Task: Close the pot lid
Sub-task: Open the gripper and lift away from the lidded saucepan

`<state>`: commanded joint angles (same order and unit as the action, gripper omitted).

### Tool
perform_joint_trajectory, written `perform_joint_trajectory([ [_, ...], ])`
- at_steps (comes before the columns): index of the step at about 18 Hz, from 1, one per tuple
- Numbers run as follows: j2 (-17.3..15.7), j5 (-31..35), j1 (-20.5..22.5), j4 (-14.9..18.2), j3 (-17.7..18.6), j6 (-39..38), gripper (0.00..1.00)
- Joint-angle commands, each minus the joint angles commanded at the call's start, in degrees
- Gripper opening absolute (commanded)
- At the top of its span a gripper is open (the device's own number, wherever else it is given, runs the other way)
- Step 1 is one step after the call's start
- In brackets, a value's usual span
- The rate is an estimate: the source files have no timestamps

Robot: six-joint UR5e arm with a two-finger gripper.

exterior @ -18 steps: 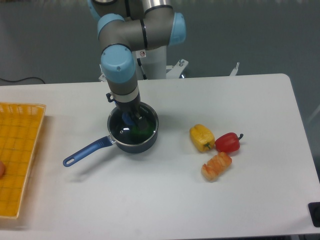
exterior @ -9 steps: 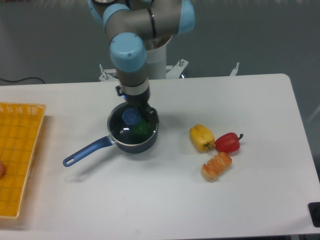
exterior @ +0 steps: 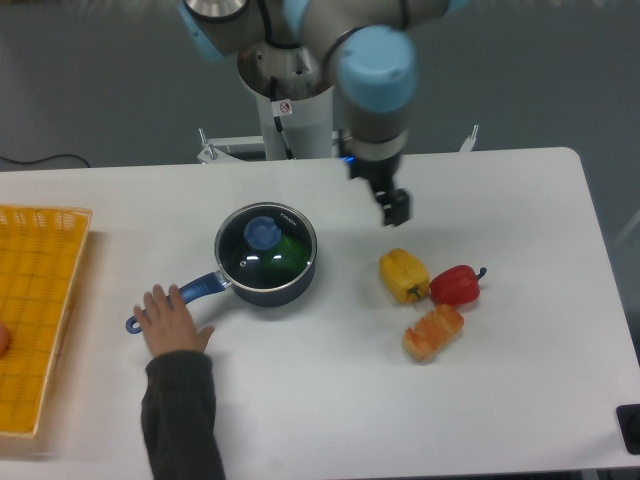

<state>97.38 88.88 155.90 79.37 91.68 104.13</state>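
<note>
The dark navy pot [exterior: 266,256] sits left of the table's middle, its blue handle [exterior: 175,300] pointing to the front left. The pot lid [exterior: 262,234], glass with a blue knob, lies flat on top of the pot, and something green shows through it. My gripper [exterior: 394,209] hangs above the table to the right of the pot, well clear of it and just behind the yellow pepper. It holds nothing, but from this angle the gap between its fingers does not show.
A person's hand [exterior: 170,322] and sleeved forearm rest on the pot handle from the front. A yellow pepper [exterior: 403,275], a red pepper [exterior: 457,285] and an orange pastry-like item [exterior: 432,332] lie at the right. A yellow basket [exterior: 35,310] stands at the left edge.
My gripper has left the lid's knob and swung right, away from the pot. The lid stays on the pot. A hand has come in and touched the handle.
</note>
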Motion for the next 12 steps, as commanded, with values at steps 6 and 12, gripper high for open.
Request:
perform_joint_trajectory([
  [6, 6.59, -0.90, 3.35, 0.26, -4.75, 1.52, 1.00],
  [12, 12.40, 1.56, 5.20, -0.18, -8.01, 2.74, 1.00],
])
